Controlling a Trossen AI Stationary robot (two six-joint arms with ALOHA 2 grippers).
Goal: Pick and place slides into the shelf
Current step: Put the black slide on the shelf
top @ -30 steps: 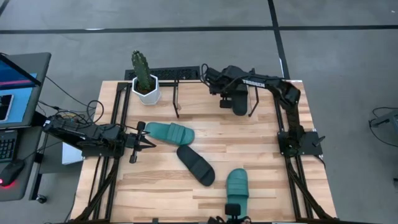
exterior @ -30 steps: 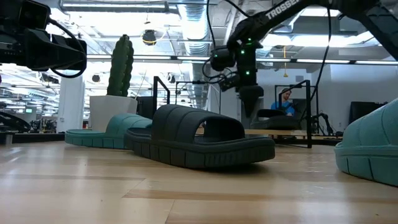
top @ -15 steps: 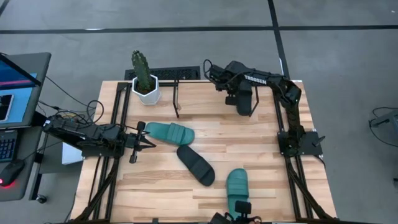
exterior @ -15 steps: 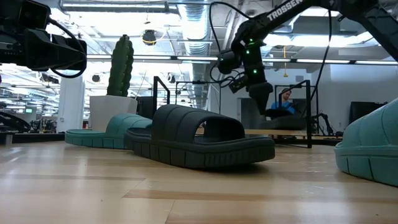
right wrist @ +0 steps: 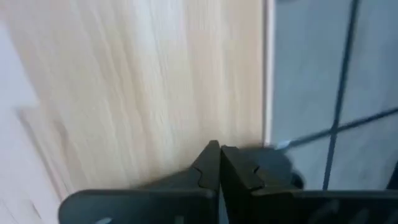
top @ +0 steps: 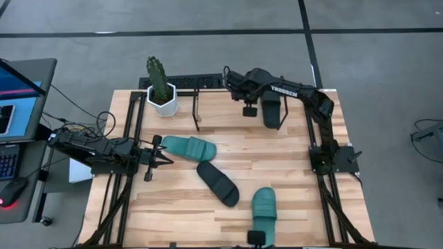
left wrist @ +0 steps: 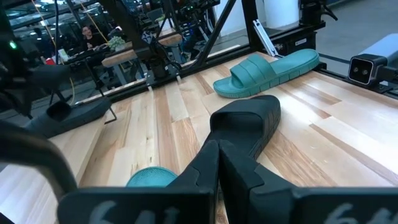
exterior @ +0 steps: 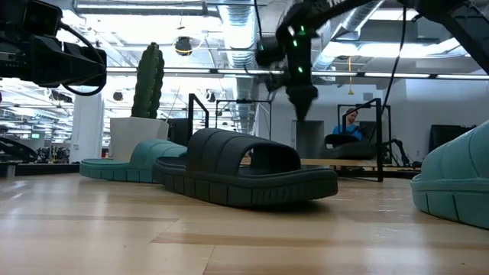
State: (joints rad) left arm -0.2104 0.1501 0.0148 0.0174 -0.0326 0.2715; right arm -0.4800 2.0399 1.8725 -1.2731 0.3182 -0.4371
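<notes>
A black slide (top: 272,111) lies in the shelf (top: 196,105) at the table's far right, sole down. My right gripper (top: 249,109) hangs shut just left of it, pointing steeply down, clear of the wood (right wrist: 219,149). On the open table lie a teal slide (top: 188,146), a black slide (top: 217,182) and a second teal slide (top: 264,205) near the front edge. My left gripper (top: 163,151) waits shut at the table's left, level, beside the first teal slide's end (left wrist: 149,177).
A cactus in a white pot (top: 160,90) stands at the far left, beside the shelf. Black mounting rails (top: 131,131) run along both table sides. A small camera (top: 257,238) sits at the front edge. A laptop (top: 17,97) stands off the table's left.
My right gripper has risen from over the black slide in the shelf, staying shut. The slide stays lying in the shelf.
</notes>
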